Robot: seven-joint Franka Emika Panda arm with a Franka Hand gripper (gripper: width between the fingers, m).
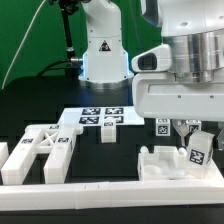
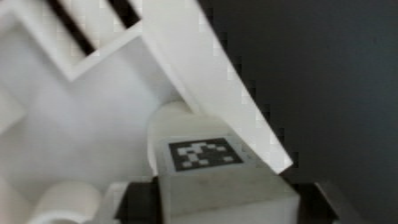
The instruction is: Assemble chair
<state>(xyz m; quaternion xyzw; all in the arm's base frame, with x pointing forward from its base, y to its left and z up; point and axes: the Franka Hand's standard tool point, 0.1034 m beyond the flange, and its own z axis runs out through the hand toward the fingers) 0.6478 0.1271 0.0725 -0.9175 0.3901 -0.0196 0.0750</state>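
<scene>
My gripper (image 1: 194,136) hangs at the exterior view's right, shut on a small white tagged chair piece (image 1: 197,152) held just above a flat notched chair slab (image 1: 160,163). In the wrist view the gripper (image 2: 228,203) has its dark fingers (image 2: 146,203) pressed against both sides of the tagged piece (image 2: 210,150). The slab (image 2: 63,110) and a white bar (image 2: 199,60) lie below it. A cross-braced frame (image 1: 42,150) lies at the exterior view's left. A small white block (image 1: 107,134) and another tagged piece (image 1: 160,126) sit near the middle.
The marker board (image 1: 100,117) lies in front of the robot base (image 1: 103,55). A long low white border rail (image 1: 100,196) runs along the front edge. The table top is black.
</scene>
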